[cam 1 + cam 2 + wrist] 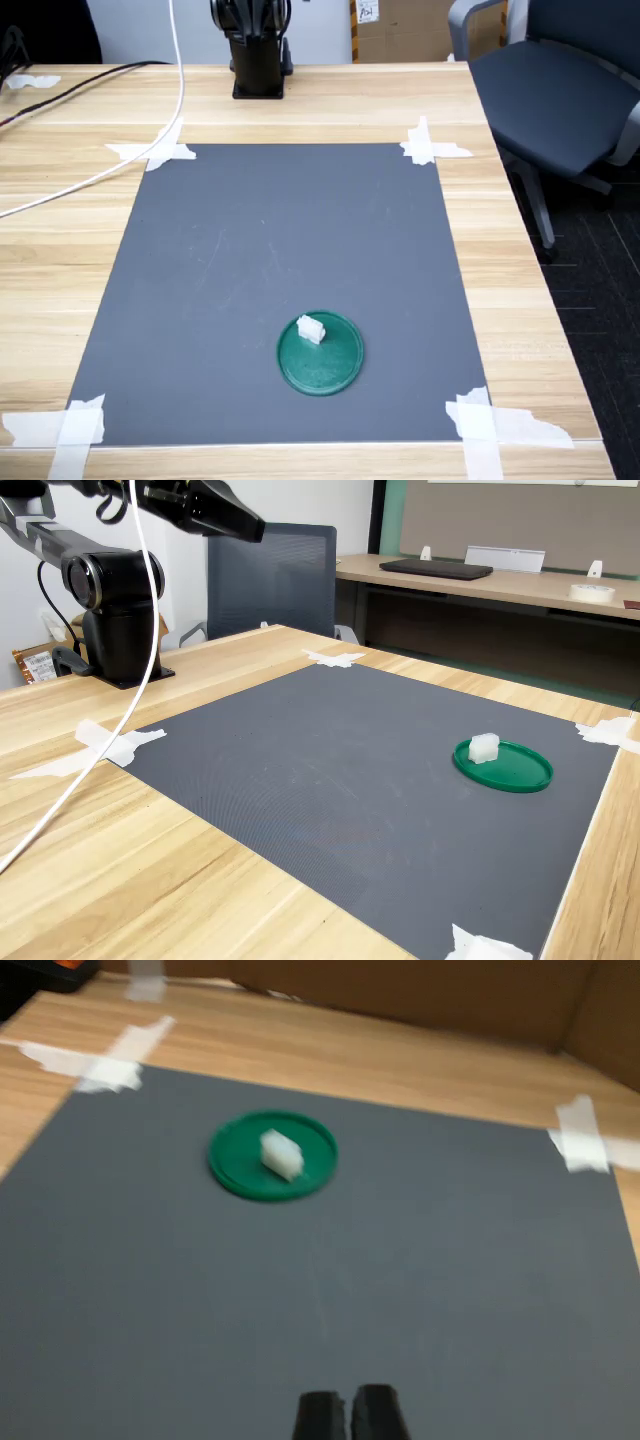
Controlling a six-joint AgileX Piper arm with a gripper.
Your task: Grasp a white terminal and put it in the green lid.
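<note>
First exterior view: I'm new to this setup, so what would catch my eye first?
The green lid on the grey mat, near the mat's front edge, with a small white terminal sitting inside it. Strips of white tape hold the mat's corners to the wooden table.

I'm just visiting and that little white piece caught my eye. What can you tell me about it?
The white terminal is a tiny, blocky piece of what looks like translucent white plastic. It rests inside the green lid, near the rim and off centre, touching only the lid's floor. The lid lies flat on the grey mat. The tool is far from it, holding nothing. Finer details are too small to tell.
</note>
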